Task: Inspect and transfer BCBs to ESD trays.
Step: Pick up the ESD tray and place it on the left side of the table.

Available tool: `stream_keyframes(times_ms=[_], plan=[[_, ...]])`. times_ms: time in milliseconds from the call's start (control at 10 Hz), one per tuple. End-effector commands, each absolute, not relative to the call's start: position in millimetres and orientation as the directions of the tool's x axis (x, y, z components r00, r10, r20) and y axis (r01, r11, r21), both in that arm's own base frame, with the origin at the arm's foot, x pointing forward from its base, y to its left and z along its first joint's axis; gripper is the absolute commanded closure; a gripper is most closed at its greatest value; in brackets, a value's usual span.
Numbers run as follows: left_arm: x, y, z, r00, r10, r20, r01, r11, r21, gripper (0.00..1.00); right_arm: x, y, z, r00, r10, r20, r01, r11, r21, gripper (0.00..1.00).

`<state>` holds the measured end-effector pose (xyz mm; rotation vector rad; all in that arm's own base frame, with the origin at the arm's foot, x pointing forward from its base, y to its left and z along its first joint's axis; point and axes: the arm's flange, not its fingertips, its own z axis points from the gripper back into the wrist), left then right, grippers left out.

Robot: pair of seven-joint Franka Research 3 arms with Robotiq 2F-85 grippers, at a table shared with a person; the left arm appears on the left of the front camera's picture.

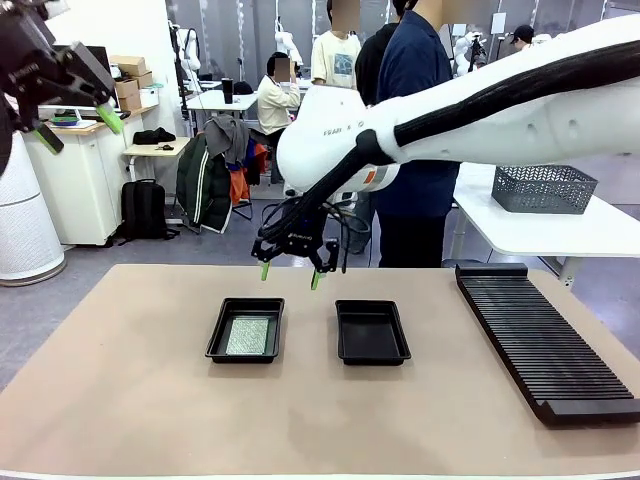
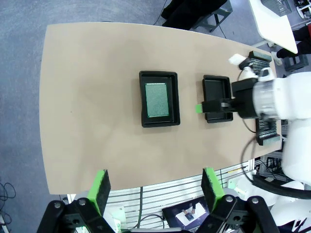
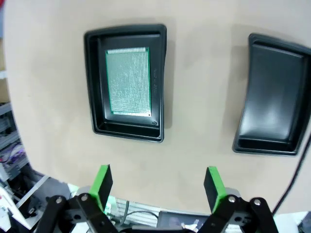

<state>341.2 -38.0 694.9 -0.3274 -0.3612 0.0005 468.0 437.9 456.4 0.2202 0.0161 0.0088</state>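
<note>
Two black ESD trays lie side by side mid-table. The left tray [image 1: 217,338] holds one pale-green BCB [image 1: 247,336] flat inside. The right tray [image 1: 372,334] has nothing in it. My right gripper [image 1: 290,274] hangs open above the table's far edge, between and behind the trays, with nothing between its fingers. In its wrist view [image 3: 158,183] the BCB [image 3: 129,81] and the bare tray [image 3: 274,97] lie below. High at the far left my left gripper [image 1: 78,128] is open and holds nothing. Its wrist view [image 2: 154,187] looks down on the BCB [image 2: 158,98].
A long black slotted rack [image 1: 545,340] lies along the table's right side. A person in dark blue [image 1: 420,130] stands at the far side behind my right arm. A white side table with a grey basket [image 1: 545,188] stands to the right.
</note>
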Motion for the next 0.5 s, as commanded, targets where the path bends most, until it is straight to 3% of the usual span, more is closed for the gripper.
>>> stream_keyframes(times_ms=[0,400], plan=[[343.4,-58.7,661.2,0.936,0.041,0.349,0.065,0.956,-0.287,0.0,448.2,404.8,470.5,0.999,0.029,0.022,-0.033,0.972,0.234,0.0],[365.7,-107.9,593.1,0.948,-0.026,0.316,0.112,0.96,-0.255,0.0,432.0,360.7,492.3,0.998,-0.021,0.051,0.002,0.942,0.335,0.0]])
